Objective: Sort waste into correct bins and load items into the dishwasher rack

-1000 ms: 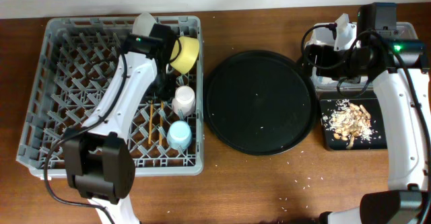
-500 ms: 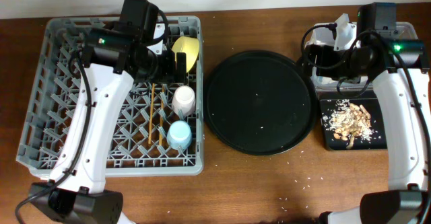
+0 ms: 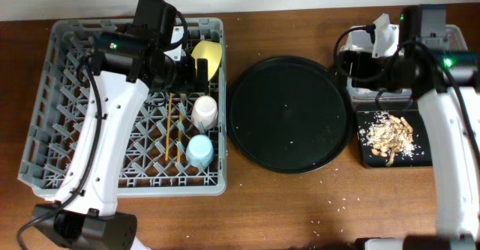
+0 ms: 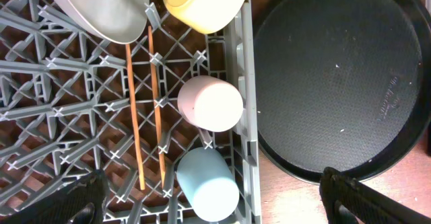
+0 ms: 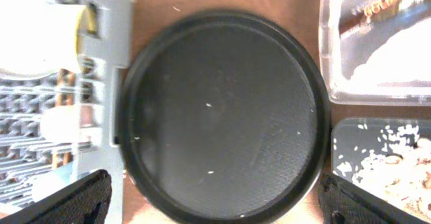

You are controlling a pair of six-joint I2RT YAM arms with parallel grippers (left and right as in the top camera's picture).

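The grey dishwasher rack [image 3: 71, 122] fills the left of the table. In its right part stand the grey-white plate [image 4: 101, 9] and the yellow bowl [image 3: 207, 58], both on edge. Below them lie the pink cup [image 3: 205, 112], the blue cup [image 3: 199, 151] and the two chopsticks [image 3: 169, 130]. My left gripper [image 3: 193, 73] hovers open above them, holding nothing. My right gripper [image 3: 365, 64] hangs open and empty by the clear tub [image 3: 459, 32]. That tub holds the brown wrapper [image 5: 377, 12] and the white napkin [image 5: 397, 59]. Food scraps [image 3: 388, 134] lie in the flat black tray [image 3: 367, 157].
A large round black tray [image 3: 289, 115] lies between the rack and the bins, with a few crumbs on it. More crumbs are scattered on the wooden table [image 3: 330, 205] in front of it.
My left gripper has opened and pulled back from the bowl and plate towards the rack's far edge. The plate and bowl stay in the rack. The right arm has hardly moved.
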